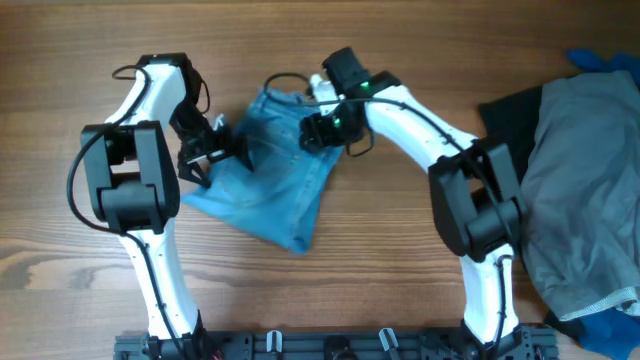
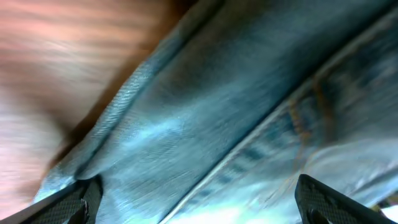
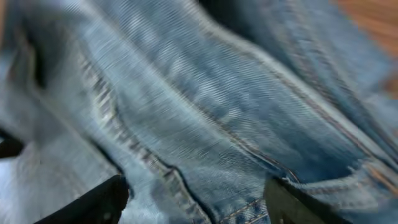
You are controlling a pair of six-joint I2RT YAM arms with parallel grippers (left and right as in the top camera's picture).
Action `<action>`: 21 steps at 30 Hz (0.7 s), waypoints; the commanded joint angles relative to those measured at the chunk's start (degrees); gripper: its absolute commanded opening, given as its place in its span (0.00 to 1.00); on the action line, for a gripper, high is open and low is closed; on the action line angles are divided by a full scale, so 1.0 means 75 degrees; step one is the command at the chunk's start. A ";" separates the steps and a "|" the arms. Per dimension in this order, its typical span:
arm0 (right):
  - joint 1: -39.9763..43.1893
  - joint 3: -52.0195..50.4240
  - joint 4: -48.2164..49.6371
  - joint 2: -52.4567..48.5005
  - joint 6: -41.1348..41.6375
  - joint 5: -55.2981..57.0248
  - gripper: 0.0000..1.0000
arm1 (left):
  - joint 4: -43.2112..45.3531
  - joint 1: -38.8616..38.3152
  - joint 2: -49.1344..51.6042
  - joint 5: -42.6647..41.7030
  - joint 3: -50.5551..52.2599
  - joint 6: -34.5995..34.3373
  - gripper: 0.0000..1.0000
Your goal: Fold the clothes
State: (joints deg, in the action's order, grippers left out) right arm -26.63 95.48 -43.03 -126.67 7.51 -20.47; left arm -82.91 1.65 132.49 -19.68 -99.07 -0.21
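A: Jeans (image 1: 268, 175) first: where do they lie?
B: Bundled on the wooden table (image 1: 400, 250), between the two grippers. The left gripper (image 1: 213, 150) sits at their left edge, and the right gripper (image 1: 322, 130) is over their upper right corner.
A: Jaws?
B: Both are spread apart. In each wrist view, blurred denim fills the gap between the fingers, and neither pair is clamped on it.
A: Anything else?
B: A grey garment (image 1: 585, 180) lies well off to the right gripper's right, beside black fabric (image 1: 505, 110).
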 commanded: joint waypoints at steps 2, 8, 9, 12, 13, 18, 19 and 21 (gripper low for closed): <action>0.1081 -0.0187 -0.0775 -0.0262 0.0029 0.2157 0.80 | 0.0414 0.0058 -0.0361 -0.0204 0.0149 -0.0023 1.00; 0.1300 -0.0187 -0.1763 0.0729 0.0274 0.2853 0.81 | 0.1915 0.0181 -0.1037 -0.0207 0.0149 -0.0029 1.00; 0.1314 -0.0187 -0.1818 0.0944 0.0268 0.2952 0.82 | 0.2078 0.0181 -0.1037 -0.0210 0.0152 -0.0032 1.00; 0.1352 -0.0187 -0.1909 0.1547 0.0277 0.3019 0.83 | 0.2419 0.0125 -0.0979 -0.0271 0.0154 -0.0023 1.00; 0.1355 -0.0187 -0.1915 0.1696 0.0271 0.3025 0.83 | 0.2524 0.0108 -0.0947 -0.0370 0.0154 0.0003 1.00; 0.1364 -0.0187 -0.2037 0.2483 0.0271 0.3025 0.84 | 0.2853 0.0032 -0.0918 -0.1189 0.0169 0.0388 1.00; 0.1364 -0.0187 -0.2130 0.2634 0.0271 0.3028 0.84 | 0.2943 0.0006 -0.0918 -0.1399 0.0169 0.0405 1.00; 0.1364 -0.0187 -0.2296 0.2838 0.0286 0.3025 0.84 | 0.3121 -0.0044 -0.0918 -0.1591 0.0181 0.0402 1.00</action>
State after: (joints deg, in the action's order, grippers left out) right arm -16.64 94.11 -58.78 -108.16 8.99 0.47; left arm -61.04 2.24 126.06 -25.74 -97.86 0.73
